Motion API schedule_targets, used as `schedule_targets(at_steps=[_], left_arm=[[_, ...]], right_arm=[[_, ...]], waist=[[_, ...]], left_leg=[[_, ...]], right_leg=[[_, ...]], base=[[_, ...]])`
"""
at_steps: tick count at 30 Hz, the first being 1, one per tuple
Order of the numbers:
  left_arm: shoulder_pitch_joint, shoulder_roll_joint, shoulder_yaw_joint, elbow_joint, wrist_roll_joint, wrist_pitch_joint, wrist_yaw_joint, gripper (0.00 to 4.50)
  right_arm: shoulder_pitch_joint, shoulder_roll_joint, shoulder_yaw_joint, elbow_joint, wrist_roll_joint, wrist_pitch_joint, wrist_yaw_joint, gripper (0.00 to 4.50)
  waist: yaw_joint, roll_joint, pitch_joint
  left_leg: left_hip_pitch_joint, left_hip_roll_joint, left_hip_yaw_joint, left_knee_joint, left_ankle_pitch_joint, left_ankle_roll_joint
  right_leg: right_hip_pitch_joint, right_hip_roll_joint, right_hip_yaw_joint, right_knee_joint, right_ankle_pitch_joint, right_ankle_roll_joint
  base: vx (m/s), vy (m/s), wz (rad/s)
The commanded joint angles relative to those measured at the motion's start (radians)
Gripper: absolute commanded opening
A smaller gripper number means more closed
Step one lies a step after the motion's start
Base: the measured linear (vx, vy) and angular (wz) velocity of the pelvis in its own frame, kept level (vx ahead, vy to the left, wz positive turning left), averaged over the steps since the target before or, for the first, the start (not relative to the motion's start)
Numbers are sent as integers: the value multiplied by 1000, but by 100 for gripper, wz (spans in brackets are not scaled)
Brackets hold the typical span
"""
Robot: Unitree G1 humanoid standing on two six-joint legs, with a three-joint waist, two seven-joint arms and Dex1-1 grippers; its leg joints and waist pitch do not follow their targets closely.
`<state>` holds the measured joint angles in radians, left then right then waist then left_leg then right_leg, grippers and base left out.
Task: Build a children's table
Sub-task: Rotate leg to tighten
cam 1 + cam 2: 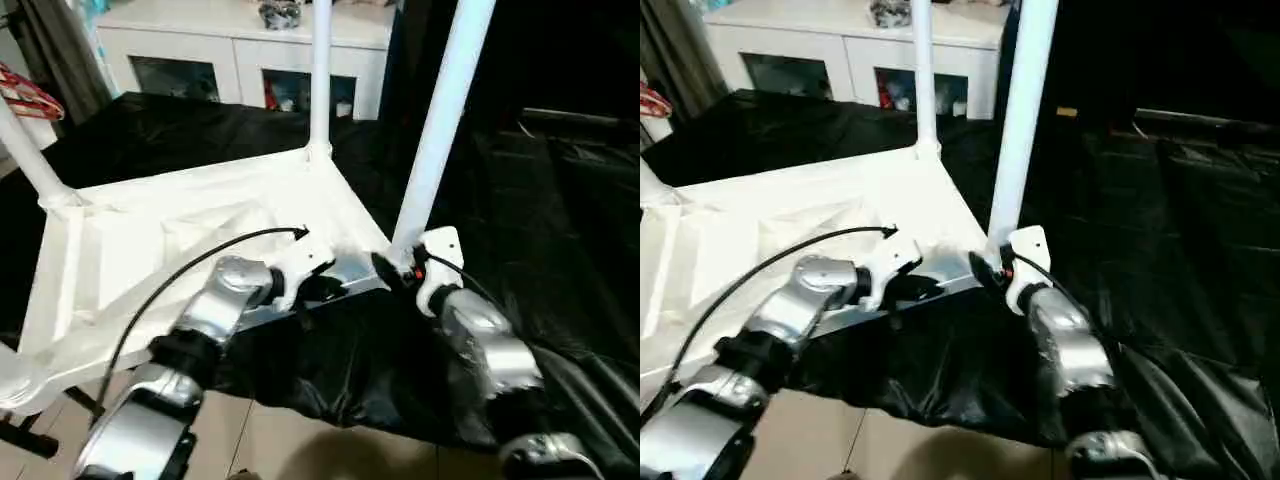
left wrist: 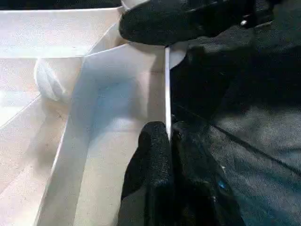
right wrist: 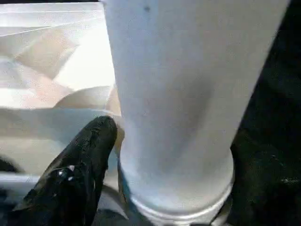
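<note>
**Upturned table, legs to the ceiling**

Table point(image 1: 180, 250) lying upside down on a black sheet point(image 1: 560, 230), ribbed underside up, long axis running from the near-left corner toward the far right, one near corner jutting past the sheet's edge over the floor point(image 1: 290, 440). Three legs in view, all pointing up: far leg point(image 1: 320, 70) upright at the far corner, near leg point(image 1: 440, 120) rising with a slight rightward lean from the near-right corner, left leg point(image 1: 30, 150) slanting out of the left corner. Left gripper point(image 2: 169, 136) pinching the thin near rim point(image 2: 166, 89) of the top, one finger inside, one outside, clenched on it just beside the near-right corner. Right gripper point(image 1: 395, 268) set at the base of the near leg, one black finger point(image 3: 80, 160) touching the collar where the leg meets its socket; other finger hidden behind the leg, jaws opening, not clamped on it. White cabinet point(image 1: 240, 50) with glass doors standing beyond the sheet.
</note>
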<state>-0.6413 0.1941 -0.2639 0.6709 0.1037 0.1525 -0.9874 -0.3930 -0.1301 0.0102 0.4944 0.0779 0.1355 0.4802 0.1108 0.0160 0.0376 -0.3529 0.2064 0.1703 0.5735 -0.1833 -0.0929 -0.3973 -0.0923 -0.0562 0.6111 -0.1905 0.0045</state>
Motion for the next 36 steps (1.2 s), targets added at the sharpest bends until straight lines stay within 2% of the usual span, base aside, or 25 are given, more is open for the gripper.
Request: schedule_targets(at_steps=[1, 2, 3, 4, 5, 6, 7, 8, 9, 11, 13, 14, 17, 18, 19, 20, 21, 22, 24, 32, 33, 35, 36], left_arm=[[-1, -38, -41, -40, -47, -46, -42, 0], [3, -24, -32, -46, -60, -40, -66, 0], [3, -24, -32, -46, -60, -40, -66, 0], [10, 2, -23, -54, -75, -49, -112, 0], [13, 15, -21, -57, -80, -50, -139, 0], [14, 19, -21, -57, -80, -52, -145, 0], [19, 42, -23, -62, -87, -64, -193, 0], [19, 42, -23, -62, -87, -64, -193, 0], [23, 55, -23, -67, -92, -71, -221, 0], [26, 88, -20, -78, -109, -84, -296, 0], [26, 95, -20, -79, -111, -84, -310, 0], [26, 100, -20, -80, -113, -83, -319, 0], [23, 119, -23, -77, -116, -87, -352, 0], [22, 127, -25, -76, -119, -88, -367, 0], [21, 137, -28, -75, -121, -91, -381, 0], [19, 144, -27, -70, -123, -94, -393, 0], [17, 148, -26, -65, -124, -97, -400, 0], [14, 152, -24, -59, -125, -100, -406, 0], [11, 156, -20, -50, -126, -105, -421, 0], [-2, 148, -9, -23, -127, -113, -406, 0], [-2, 141, -7, -26, -128, -111, -395, 0], [-11, 104, -4, -13, -93, -106, -283, 0], [-15, 96, -5, -8, -84, -102, -257, 0]], right_arm=[[-1, 33, 126, -15, 17, -6, 121, 393], [2, -9, 134, -21, 15, -19, 172, 393], [2, -9, 134, -21, 15, -19, 172, 393], [12, -76, 145, -43, 27, -27, 278, 393], [20, -104, 150, -59, 36, -30, 334, 393], [22, -111, 151, -63, 38, -29, 348, 393], [38, -157, 159, -93, 61, -23, 444, 393], [38, -157, 159, -93, 61, -23, 444, 393], [48, -180, 161, -112, 73, -13, 498, 393], [68, -235, 176, -155, 106, 16, 631, 393], [72, -245, 182, -163, 112, 23, 655, 393], [74, -252, 187, -166, 114, 27, 670, 368], [76, -272, 209, -175, 117, 40, 710, 350], [76, -283, 219, -178, 121, 45, 729, 350], [77, -293, 230, -183, 123, 47, 749, 329], [80, -301, 238, -190, 127, 53, 772, 329], [82, -304, 241, -193, 128, 55, 784, 323], [83, -306, 244, -197, 129, 59, 794, 317], [84, -308, 248, -206, 128, 70, 814, 297], [87, -299, 257, -214, 135, 71, 815, 270], [90, -290, 251, -214, 138, 68, 799, 269], [90, -214, 211, -172, 101, 32, 640, 269], [87, -198, 202, -159, 92, 27, 603, 269]], waist=[[0, -10, -53], [-1, -9, -53], [0, -4, -55], [2, -2, -57], [3, -2, -58], [2, -1, -57], [2, 5, -58], [5, 2, -58], [9, 4, -60], [14, 7, -61], [17, 11, -61], [18, 10, -58], [21, 9, -56], [21, 10, -56], [21, -3, -56], [24, 0, -56], [28, -6, -56], [30, -3, -58], [31, -8, -57], [33, -6, -56], [34, -1, -57], [32, 8, -55], [30, 5, -55]], left_leg=[[-8, 13, -1, -72, -221, 27], [-8, 13, 0, -72, -213, 28], [-6, 13, 0, -69, -203, 29], [-6, 12, 1, -64, -189, 38], [-8, 11, 4, -60, -169, 55], [-10, 11, 3, -59, -161, 63], [-13, 11, 2, -60, -155, 67], [-11, 12, 4, -59, -158, 73], [-7, 16, 6, -55, -155, 85], [-8, 18, 5, -53, -147, 96], [-7, 22, 6, -51, -156, 106], [-9, 22, 5, -54, -171, 100], [-6, 23, 4, -59, -212, 70], [-6, 23, 4, -60, -214, 67], [-6, 24, 5, -60, -211, 67], [-6, 24, 3, -59, -203, 67], [-7, 24, 4, -58, -189, 73], [-6, 25, 4, -57, -183, 74], [-7, 24, 6, -55, -157, 81], [-8, 24, 5, -57, -170, 69], [-8, 24, 4, -57, -165, 67], [-8, 22, 4, -57, -176, 59], [-8, 22, 4, -59, -187, 52]], right_leg=[[49, -45, 35, -80, -204, -172], [47, -46, 35, -79, -195, -176], [49, -44, 34, -78, -172, -187], [52, -42, 34, -73, -123, -203], [53, -39, 34, -68, -67, -218], [53, -39, 33, -65, -49, -225], [55, -40, 31, -64, -45, -231], [56, -40, 31, -66, -44, -232], [52, -39, 32, -63, -21, -246], [54, -40, 28, -59, -6, -264], [51, -40, 28, -57, 7, -278], [50, -42, 27, -59, -19, -277], [50, -45, 28, -65, -107, -263], [49, -45, 28, -65, -112, -260], [50, -45, 29, -66, -112, -255], [50, -46, 29, -63, -110, -255], [49, -47, 30, -62, -113, -251], [48, -48, 30, -62, -109, -251], [48, -47, 30, -59, -78, -254], [47, -50, 30, -62, -115, -244], [48, -49, 30, -60, -107, -245], [44, -48, 30, -62, -97, -247], [45, -49, 29, -64, -109, -246]], base=[[0, 0, 0], [0, 0, 0], [0, 0, 0], [0, 0, 0], [0, 0, 0], [0, 0, 0], [0, 0, 0], [0, 0, 0], [0, 0, 0], [0, 0, 0], [0, 0, 0], [0, 0, 0], [0, 0, 0], [0, 0, 0], [0, 0, 0], [0, 0, 0], [0, 0, 0], [0, 0, 0], [0, 0, 0], [0, 0, 0], [0, 0, 0], [0, 0, 0], [0, 0, 0]])
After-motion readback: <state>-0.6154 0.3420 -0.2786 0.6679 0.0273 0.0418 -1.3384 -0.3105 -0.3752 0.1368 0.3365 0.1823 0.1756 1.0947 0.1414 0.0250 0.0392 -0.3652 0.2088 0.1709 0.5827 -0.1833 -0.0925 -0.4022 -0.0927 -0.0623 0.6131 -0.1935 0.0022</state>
